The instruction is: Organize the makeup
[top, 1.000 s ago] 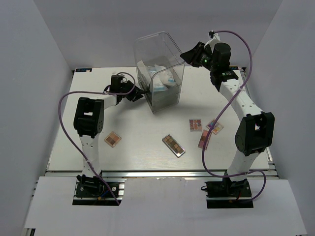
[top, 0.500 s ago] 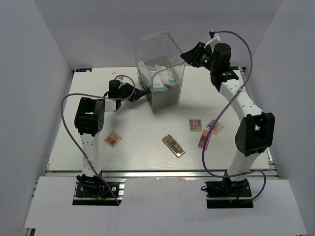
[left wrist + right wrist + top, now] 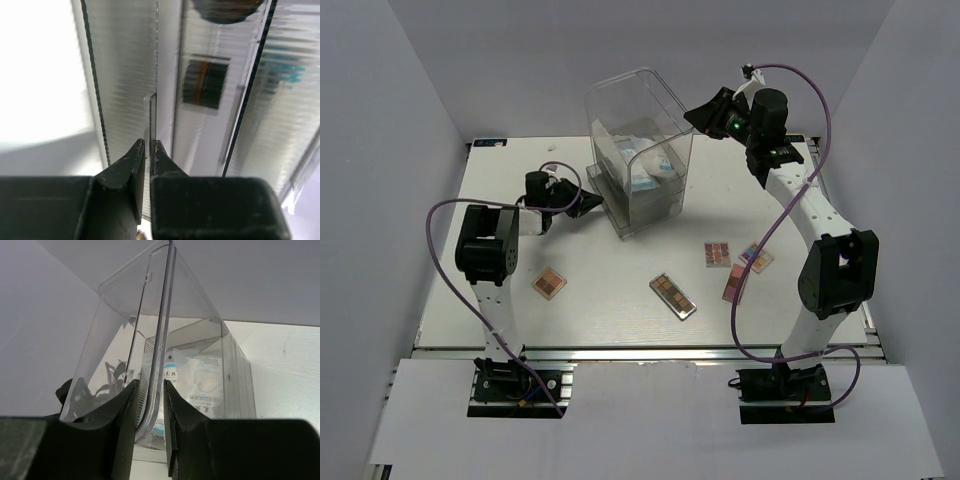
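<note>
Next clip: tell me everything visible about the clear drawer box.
The clear drawer box is tall, transparent plastic with ribbed drawer fronts, standing upright at the far middle of the table. Its curved lid is raised, its edge pinched by the right gripper. The left gripper is shut on a thin clear drawer tab. Inside lie white packets.

dark round thing (image 3: 227, 7) cut off at top edge | dark patch (image 3: 205, 82) blurry behind ribbed wall (image 3: 125, 75) | white packet (image 3: 205, 377) partly hidden by clear lid (image 3: 160, 315)
</note>
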Tool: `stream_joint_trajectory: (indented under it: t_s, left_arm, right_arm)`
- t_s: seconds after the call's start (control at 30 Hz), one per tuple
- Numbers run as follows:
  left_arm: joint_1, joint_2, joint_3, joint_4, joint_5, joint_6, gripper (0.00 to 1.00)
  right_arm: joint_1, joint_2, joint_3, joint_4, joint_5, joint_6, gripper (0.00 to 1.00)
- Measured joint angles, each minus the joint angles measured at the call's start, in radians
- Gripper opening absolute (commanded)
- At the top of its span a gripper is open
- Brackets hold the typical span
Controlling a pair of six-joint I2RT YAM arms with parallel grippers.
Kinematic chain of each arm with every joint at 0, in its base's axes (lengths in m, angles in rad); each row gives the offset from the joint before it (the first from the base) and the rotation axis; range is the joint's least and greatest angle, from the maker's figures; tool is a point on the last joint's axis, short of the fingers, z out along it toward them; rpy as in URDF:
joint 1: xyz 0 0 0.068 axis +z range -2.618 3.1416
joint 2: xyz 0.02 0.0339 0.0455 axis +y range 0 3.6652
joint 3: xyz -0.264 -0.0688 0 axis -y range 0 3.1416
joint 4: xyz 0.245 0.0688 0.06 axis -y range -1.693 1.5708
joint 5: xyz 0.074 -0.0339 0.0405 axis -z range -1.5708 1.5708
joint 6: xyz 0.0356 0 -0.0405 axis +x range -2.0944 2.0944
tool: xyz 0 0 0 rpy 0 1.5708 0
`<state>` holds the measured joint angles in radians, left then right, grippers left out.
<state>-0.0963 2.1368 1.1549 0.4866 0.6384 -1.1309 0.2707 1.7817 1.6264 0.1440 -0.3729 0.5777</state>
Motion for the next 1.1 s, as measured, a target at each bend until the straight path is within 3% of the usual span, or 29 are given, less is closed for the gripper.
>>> stream_joint_trajectory:
  t_s: [0.33,0.37,0.4,0.47,0.5,0.57,0.83,0.97,1.1]
  left_arm:
    - [0.076,-0.164,-0.097,-0.258,-0.016,0.17,0.01]
    - [0.076,-0.169,-0.098,-0.267,-0.019,0.175,0.07]
    - [0.075,-0.174,-0.099,-0.278,-0.025,0.18,0.29]
    - [0.075,-0.182,-0.098,-0.302,-0.038,0.192,0.49]
    - [0.075,-0.185,-0.097,-0.322,-0.05,0.206,0.56]
    - [0.075,-0.185,-0.095,-0.375,-0.07,0.229,0.68]
    - [0.082,-0.188,-0.035,-0.523,-0.119,0.273,0.73]
    - [0.113,-0.215,-0.033,-0.584,-0.153,0.302,0.85]
    - [0.17,-0.303,-0.034,-0.655,-0.211,0.356,0.89]
  right_arm:
    - [0.0,0.0,0.0,-0.002,0.0,0.001,0.3]
    - [0.0,0.0,0.0,-0.002,-0.001,0.0,0.3]
    - [0.0,0.0,0.0,-0.002,-0.002,0.0,0.37]
    - [0.0,0.0,-0.002,-0.006,-0.01,-0.002,0.52]
    - [0.0,0.0,-0.005,-0.009,-0.019,-0.01,0.71]
    - [0.0,0.0,-0.016,-0.023,-0.053,-0.024,0.88]
    - [0.005,0.002,-0.024,-0.029,-0.126,-0.072,0.89]
    - [-0.005,0.002,-0.007,-0.05,-0.153,-0.111,0.89]
    - [-0.035,-0.003,0.001,-0.075,-0.2,-0.142,0.89]
